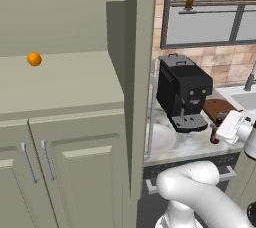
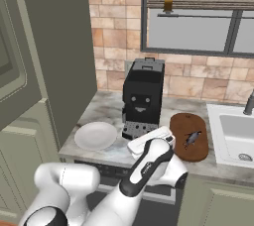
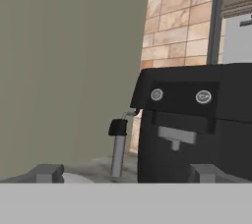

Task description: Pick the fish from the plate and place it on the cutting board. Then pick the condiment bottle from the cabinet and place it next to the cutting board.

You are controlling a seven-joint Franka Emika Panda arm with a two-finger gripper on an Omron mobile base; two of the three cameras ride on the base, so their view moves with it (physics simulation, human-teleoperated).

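The fish (image 2: 192,138) lies on the round dark brown cutting board (image 2: 184,153), right of the coffee machine. The white plate (image 2: 95,136) sits bare on the counter to the machine's left. The dark-red condiment bottle (image 1: 216,133) stands on the counter by the board's front edge (image 1: 220,106), right at my fingertips. My gripper (image 1: 223,125) hovers low over the counter there, facing the machine; in the hand view its fingertips (image 3: 47,173) stand wide apart, open, with nothing between them. The sage-green cabinet (image 1: 65,87) rises at the left.
A black coffee machine (image 1: 184,91) stands close in front of the gripper. An orange ball (image 1: 34,59) rests on the cabinet shelf. The cabinet door's edge with its silver handle (image 1: 150,117) juts out beside the plate. A sink (image 2: 233,131) lies at the right.
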